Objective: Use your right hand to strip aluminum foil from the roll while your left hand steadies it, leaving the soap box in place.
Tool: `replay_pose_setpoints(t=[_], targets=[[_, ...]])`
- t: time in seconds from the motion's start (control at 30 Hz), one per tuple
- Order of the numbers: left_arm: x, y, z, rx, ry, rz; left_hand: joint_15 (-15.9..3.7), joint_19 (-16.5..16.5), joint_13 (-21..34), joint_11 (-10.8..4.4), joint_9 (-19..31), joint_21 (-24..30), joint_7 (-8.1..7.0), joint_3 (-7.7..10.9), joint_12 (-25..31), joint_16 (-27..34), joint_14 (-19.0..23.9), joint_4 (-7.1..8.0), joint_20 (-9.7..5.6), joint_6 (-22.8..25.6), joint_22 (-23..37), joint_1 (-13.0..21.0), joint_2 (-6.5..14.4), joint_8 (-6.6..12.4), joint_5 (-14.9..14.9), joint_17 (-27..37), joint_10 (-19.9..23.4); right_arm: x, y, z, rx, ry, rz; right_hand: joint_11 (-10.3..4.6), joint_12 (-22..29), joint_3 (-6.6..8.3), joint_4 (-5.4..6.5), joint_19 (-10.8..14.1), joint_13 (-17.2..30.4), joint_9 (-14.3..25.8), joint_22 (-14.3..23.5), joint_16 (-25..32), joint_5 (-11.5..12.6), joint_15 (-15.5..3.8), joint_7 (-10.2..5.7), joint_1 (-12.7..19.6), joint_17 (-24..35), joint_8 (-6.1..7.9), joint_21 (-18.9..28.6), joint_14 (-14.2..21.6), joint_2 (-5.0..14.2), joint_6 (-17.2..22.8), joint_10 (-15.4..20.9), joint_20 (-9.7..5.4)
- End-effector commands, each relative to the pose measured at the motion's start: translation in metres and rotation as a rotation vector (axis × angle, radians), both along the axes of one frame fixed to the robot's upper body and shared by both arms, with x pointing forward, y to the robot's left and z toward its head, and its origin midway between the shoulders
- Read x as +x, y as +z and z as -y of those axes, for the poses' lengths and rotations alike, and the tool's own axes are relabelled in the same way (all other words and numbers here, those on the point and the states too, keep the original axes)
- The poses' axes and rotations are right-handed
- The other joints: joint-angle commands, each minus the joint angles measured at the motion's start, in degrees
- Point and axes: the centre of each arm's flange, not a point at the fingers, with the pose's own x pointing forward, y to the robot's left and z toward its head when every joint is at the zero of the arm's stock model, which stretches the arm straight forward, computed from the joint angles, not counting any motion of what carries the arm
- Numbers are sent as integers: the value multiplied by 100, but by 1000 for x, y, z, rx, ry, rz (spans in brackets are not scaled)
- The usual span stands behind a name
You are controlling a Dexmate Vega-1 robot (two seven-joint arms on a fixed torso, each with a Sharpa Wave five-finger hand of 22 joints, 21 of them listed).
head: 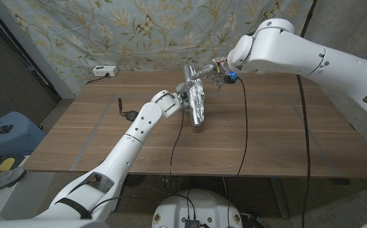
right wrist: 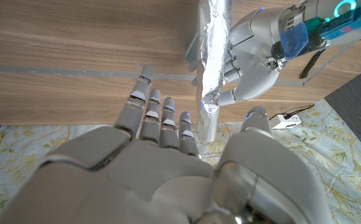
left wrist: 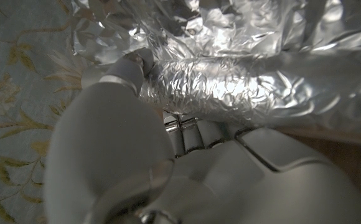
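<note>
- Crinkled silver aluminum foil roll (head: 195, 101) stands tilted above the wooden table (head: 266, 139) (long axis steep), gripped by the left hand (head: 182, 101).
- Right hand (head: 216, 71), fingers spread, holds nothing, just beside its upper end.
- Black tool (head: 125, 111) lies left of the roll.

left robot hand (head: 182, 101) gripping, right robot hand (right wrist: 168, 155) spread

Wooden table (head: 266, 136); black object (head: 125, 113) and white power strip (head: 104, 71) on it.

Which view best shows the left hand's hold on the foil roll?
The right wrist view: the left hand grips the foil roll, both clearly visible. The head view shows them small; the left wrist view shows close-up crinkled foil.
</note>
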Motion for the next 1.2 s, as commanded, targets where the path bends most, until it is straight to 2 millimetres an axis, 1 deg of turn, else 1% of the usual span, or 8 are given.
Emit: replay_pose_setpoints(t=[0.03,0.43,0.5,0.7,0.77,0.93,1.07,1.2], targets=[[-2,0,3,6,14,25,-335,-51,32,-50,24,31,-42,183,29,-6,358,149,-3,67,-2,260,311,79,54,25,40,9,-1,-6,-4,0,10,-5,11,-47,-16,86,19,15,27,7,21,-10,448,98,17,-5,-2,94,0,-50,45,15],[-6,-1,6,14,25,44,-326,-73,18,-50,13,49,-42,188,38,-41,347,156,-11,51,-4,256,325,90,73,42,36,18,-5,-4,10,-19,18,-5,30,-49,-23,203,56,17,26,19,-39,-9,450,212,32,-4,-2,169,36,-129,113,16],[-7,-1,6,21,31,53,-332,-73,20,-55,11,53,-47,187,42,-43,351,154,-12,53,-4,259,326,94,75,48,31,18,-5,-4,11,-25,26,-5,40,9,-33,224,74,19,25,21,-99,-10,451,283,39,-2,-7,201,73,-139,126,17],[-10,-2,9,32,31,70,-335,-85,15,-54,1,63,-52,187,50,-56,357,149,-10,38,-5,264,326,97,80,60,29,18,-6,-9,5,-28,43,-5,78,328,-52,330,150,26,26,48,-243,-10,454,463,105,5,0,310,122,-80,177,16],[-11,-3,9,33,30,71,-339,-84,20,-49,-2,69,-56,189,50,-61,357,148,-12,42,-5,267,329,101,83,64,11,18,-6,-11,-1,-32,51,-5,97,393,-53,381,175,41,27,53,-261,-7,456,462,119,17,1,363,108,40,222,17],[-13,-4,9,33,35,78,-344,-89,4,-59,-3,76,-58,185,49,-66,359,150,-15,38,-6,267,332,108,87,75,17,19,-7,-13,-9,-42,62,-4,104,719,-90,455,243,85,27,74,-321,-11,455,674,188,42,3,442,154,355,274,14],[-14,-4,9,34,40,81,-342,-93,3,-56,-3,81,-58,185,55,-76,356,145,-21,38,-6,270,326,115,91,78,21,20,-8,-13,-8,-47,69,-5,115,832,-103,578,272,111,28,91,-336,-9,455,773,224,45,15,527,153,487,327,9],[-14,-5,9,35,44,82,-340,-96,-3,-49,-3,87,-55,185,53,-80,365,148,-21,34,-7,269,330,120,96,85,9,23,-10,-12,-4,-59,77,-5,133,868,-103,669,307,123,28,109,-337,-12,455,808,266,45,18,596,147,559,360,8]])
